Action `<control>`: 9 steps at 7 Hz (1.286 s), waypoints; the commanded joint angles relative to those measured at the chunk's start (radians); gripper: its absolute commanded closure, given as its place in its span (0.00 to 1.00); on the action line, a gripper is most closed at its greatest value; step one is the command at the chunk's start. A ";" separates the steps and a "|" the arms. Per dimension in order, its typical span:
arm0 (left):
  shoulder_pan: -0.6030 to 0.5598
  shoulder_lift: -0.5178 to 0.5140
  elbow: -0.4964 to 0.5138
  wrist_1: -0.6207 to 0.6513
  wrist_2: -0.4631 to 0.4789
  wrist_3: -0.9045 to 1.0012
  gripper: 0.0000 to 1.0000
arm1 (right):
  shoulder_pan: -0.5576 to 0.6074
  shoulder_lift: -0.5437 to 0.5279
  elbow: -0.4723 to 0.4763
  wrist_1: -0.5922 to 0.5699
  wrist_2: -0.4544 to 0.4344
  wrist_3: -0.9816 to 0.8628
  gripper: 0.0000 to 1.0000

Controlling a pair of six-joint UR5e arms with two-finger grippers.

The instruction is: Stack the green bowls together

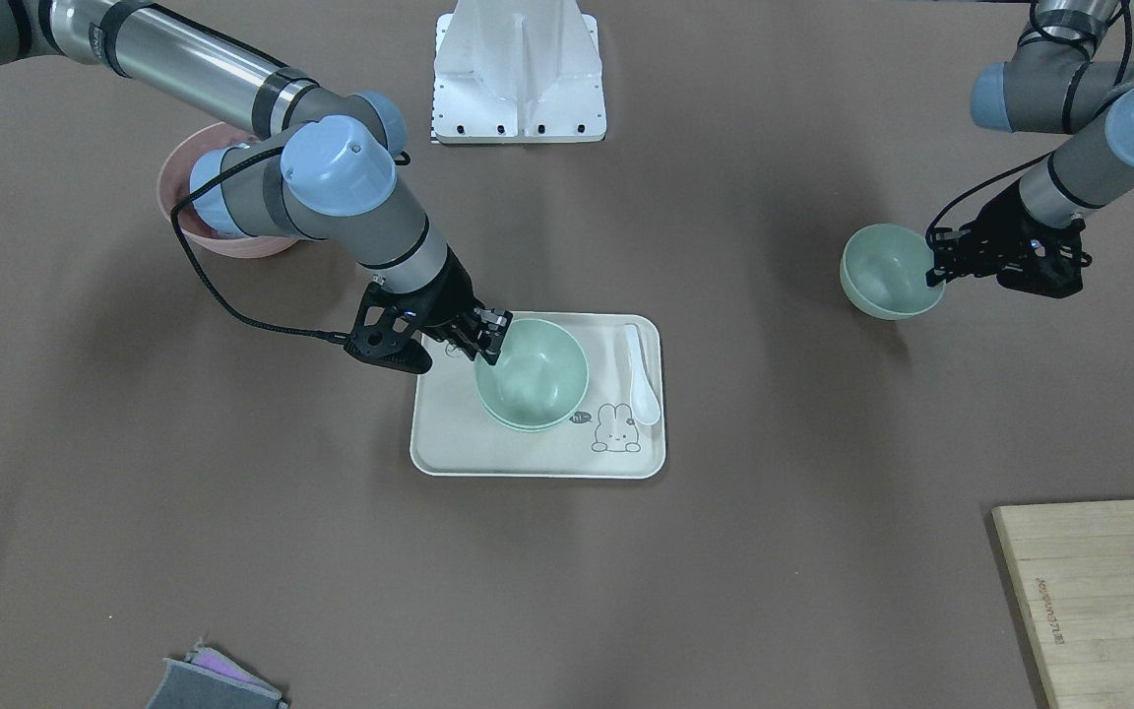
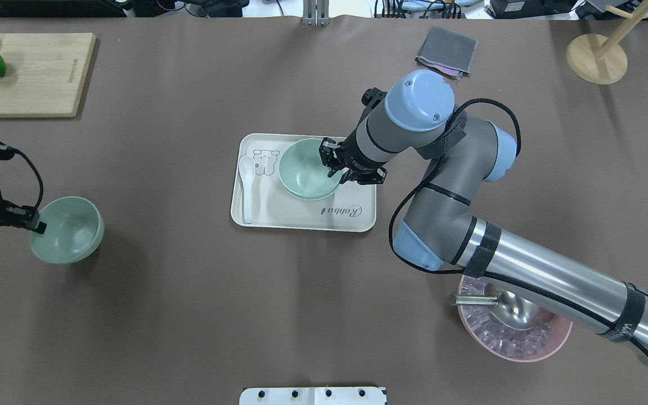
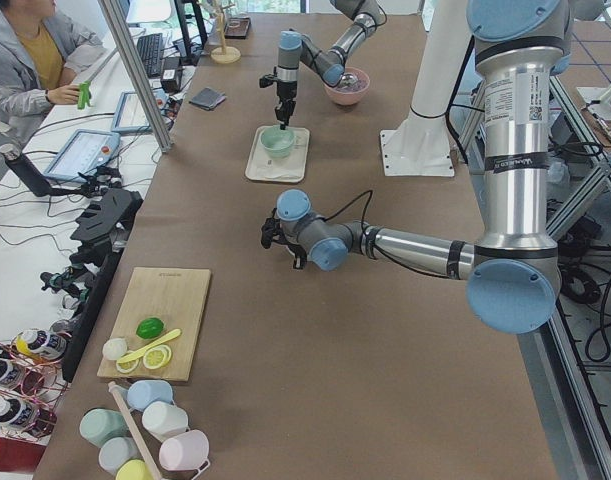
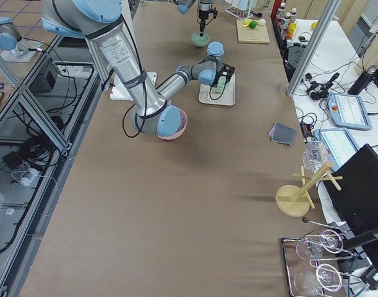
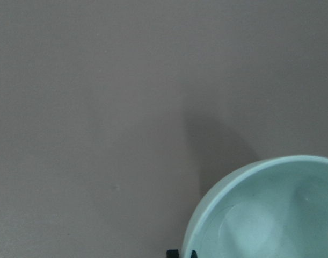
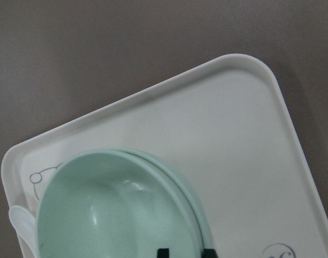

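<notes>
Right gripper (image 1: 490,340) first: we are seeing it at the robot's-right side of the upper green bowl (image 1: 537,369), one finger inside the wall and one outside, jaws a little apart. We cannot tell whether they are pinching the rim or standing just clear of it. That bowl is sitting nested in the lower green bowl (image 6: 200,212) on the tray (image 1: 459,433), slightly off-centre, so a crescent of the lower rim is showing. A white spoon (image 1: 641,384) is lying just beside the pair.

The left gripper (image 1: 939,264) is pinching the rim of the third green bowl (image 1: 887,271) with jaws nearly closed, well apart from the tray on the robot's left. The bowl is hanging tilted, and its offset shadow is suggesting to us that it is off the table (image 1: 232,542).

We are judging these bowls to be light, stiff and smooth: unlikely to break, but slippery in a thin rim pinch and apt to swing. The rim is looking like the only sensible hold. The third bowl is needing a level descent over the pair, and the right gripper is occupying part of that rim.
</notes>
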 commanded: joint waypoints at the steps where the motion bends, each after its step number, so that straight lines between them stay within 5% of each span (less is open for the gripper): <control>1: 0.037 -0.200 0.007 0.026 -0.016 -0.262 1.00 | 0.032 -0.076 0.093 -0.005 0.012 -0.007 0.00; 2: 0.095 -0.355 0.012 0.107 -0.010 -0.412 1.00 | 0.095 -0.169 0.195 -0.011 0.073 -0.012 0.00; 4: 0.174 -0.634 0.061 0.279 0.062 -0.529 1.00 | 0.242 -0.285 0.239 -0.011 0.224 -0.115 0.00; 9: 0.246 -0.824 0.224 0.284 0.173 -0.577 1.00 | 0.405 -0.537 0.232 -0.003 0.247 -0.600 0.00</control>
